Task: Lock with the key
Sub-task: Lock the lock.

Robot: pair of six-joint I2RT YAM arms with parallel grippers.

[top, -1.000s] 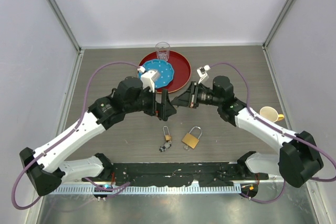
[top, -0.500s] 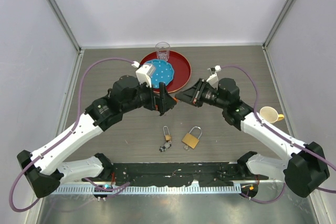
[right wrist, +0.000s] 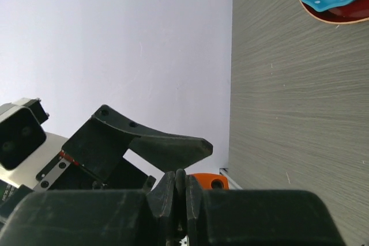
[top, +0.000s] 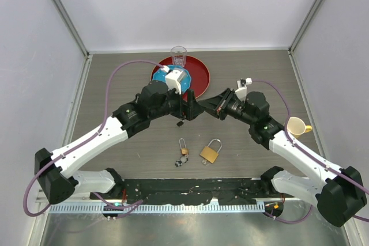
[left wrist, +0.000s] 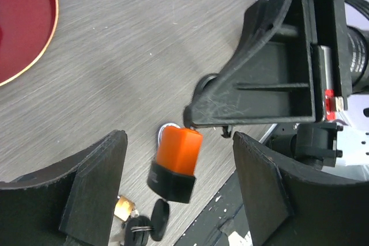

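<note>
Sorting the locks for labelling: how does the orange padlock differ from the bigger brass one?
The orange padlock hangs from the right hand; the brass padlock lies flat on the table. The orange one has a black base; the brass one is all gold-coloured. Both have silver shackles.

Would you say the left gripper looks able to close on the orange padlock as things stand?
Probably yes: the orange padlock hangs from the shut right gripper, right between the left gripper's open fingers, with nothing else in that gap. The right gripper's tip just above it is the only close neighbour.
</note>
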